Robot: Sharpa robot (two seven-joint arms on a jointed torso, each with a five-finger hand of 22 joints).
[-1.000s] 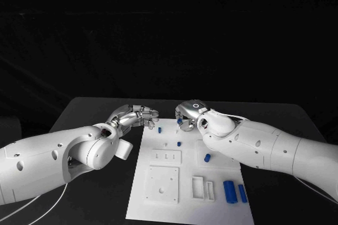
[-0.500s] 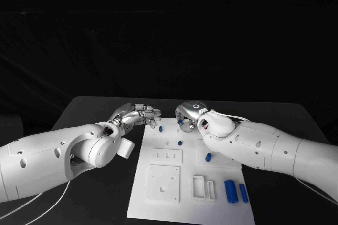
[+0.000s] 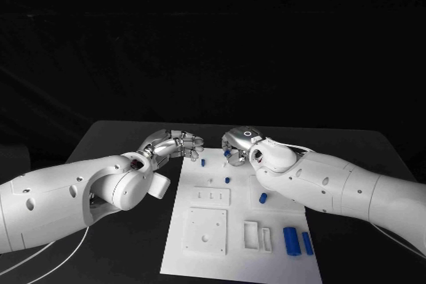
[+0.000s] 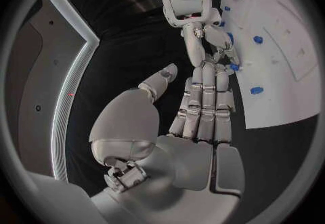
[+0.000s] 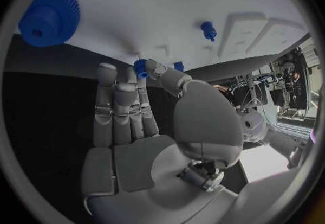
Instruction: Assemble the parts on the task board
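Altogether five loose blue parts dot the task board; the right robot hand pinches a sixth, the left robot hand spread.

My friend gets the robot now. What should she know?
Right hand pinches a small blue part at the far edge of the task board.
Left hand holds nothing and hovers at the board's far left corner.
Two blue cylinders lie near the board's right edge, and other small blue pieces are on it.
Done: cannot tell. Left: placing the pinched part.
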